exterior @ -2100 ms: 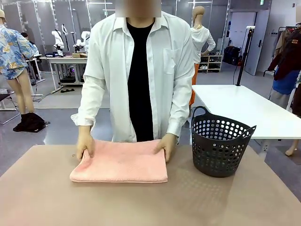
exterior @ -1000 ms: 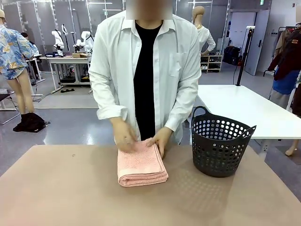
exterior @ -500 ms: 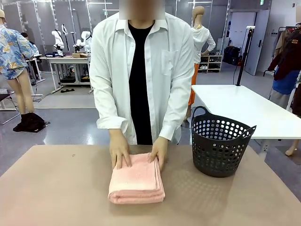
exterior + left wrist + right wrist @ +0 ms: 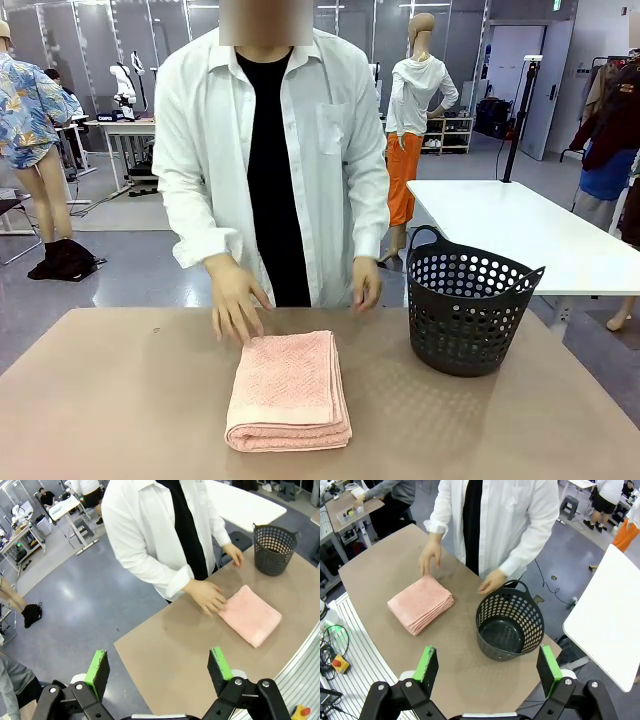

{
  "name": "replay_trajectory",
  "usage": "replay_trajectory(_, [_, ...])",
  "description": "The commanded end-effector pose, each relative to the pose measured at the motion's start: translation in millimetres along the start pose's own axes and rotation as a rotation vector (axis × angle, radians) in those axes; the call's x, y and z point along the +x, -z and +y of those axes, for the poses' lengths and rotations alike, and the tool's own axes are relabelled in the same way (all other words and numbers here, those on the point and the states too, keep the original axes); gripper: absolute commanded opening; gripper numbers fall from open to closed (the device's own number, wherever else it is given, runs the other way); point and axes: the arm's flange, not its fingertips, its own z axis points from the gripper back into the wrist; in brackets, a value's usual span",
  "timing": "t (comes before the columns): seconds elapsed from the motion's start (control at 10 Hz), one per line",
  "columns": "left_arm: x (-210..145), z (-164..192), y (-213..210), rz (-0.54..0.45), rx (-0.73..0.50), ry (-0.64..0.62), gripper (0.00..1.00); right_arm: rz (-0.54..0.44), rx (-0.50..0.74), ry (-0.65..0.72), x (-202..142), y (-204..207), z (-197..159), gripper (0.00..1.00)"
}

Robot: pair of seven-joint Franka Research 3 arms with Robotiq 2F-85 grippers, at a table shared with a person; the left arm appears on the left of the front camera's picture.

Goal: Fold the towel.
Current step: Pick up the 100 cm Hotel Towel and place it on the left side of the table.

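Towel (image 4: 288,392) lies folded in a compact stack; a person's hand (image 4: 236,300) hovers at its far edge, well placed to square corners, while both grippers (image 4: 159,667) (image 4: 489,666) hang wide open above.

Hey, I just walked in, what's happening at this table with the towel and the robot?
A person in a white shirt stands at the far side of the table. The pink towel lies folded into a compact stack in front of them. One hand hovers by the towel's far corner; the other hand hangs off it, near the black perforated basket, which is empty. The left pincer and right pincer hang open above the table, holding nothing.
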Motion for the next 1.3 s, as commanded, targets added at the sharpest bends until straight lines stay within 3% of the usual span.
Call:
replay_trajectory(0.0, [1, -1, -2, 0.0, 0.016, -0.013, 1.0, -0.001, -0.003, 0.003, 0, -2, 0, 1.0])
replay_trajectory(1.0, [0, 0, 0, 0.0, 0.0, 0.0, 1.0, -0.001, -0.003, 0.003, 0, -2, 0, 1.0])
replay_trajectory(1.2, [1, -9, 57, 0.039, -0.117, -0.137, 1.0, -0.001, -0.003, 0.003, 0, -2, 0, 1.0])
